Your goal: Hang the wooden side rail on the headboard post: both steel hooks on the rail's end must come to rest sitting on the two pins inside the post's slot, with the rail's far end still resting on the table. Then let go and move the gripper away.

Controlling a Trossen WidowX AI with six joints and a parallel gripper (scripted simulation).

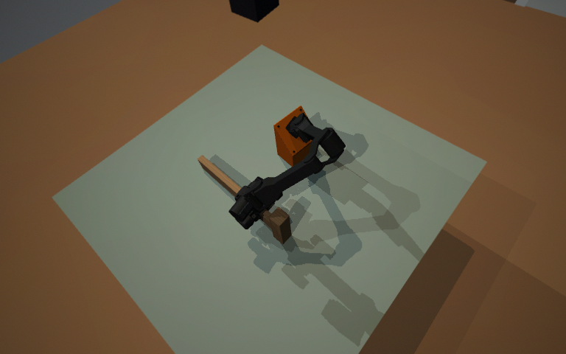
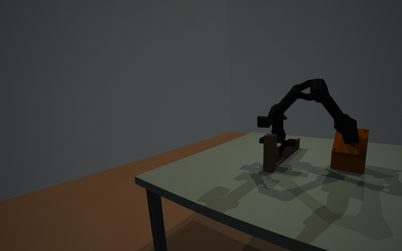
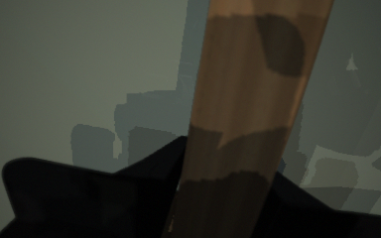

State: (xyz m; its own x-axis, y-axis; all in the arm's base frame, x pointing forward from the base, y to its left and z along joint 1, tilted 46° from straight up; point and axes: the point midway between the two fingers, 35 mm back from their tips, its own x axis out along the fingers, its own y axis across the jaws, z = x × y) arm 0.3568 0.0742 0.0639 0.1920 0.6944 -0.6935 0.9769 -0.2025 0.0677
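The wooden side rail [image 1: 217,172] [image 2: 291,147] [image 3: 248,114] runs from its far end on the table to the dark wooden headboard post [image 1: 281,227] [image 2: 269,152]. The post stands upright on the grey-green table. My gripper [image 1: 252,206] [image 2: 281,141] is shut on the rail close to the post and hides the rail's hooked end. The hooks, the slot and the pins do not show in any view. In the wrist view the rail fills the middle, between my dark fingers at the bottom.
The arm's orange base block [image 1: 287,144] [image 2: 349,153] stands behind the post. A black box [image 1: 252,8] sits on the brown floor beyond the table. The table edge [image 2: 189,196] is well away from the post in the exterior view.
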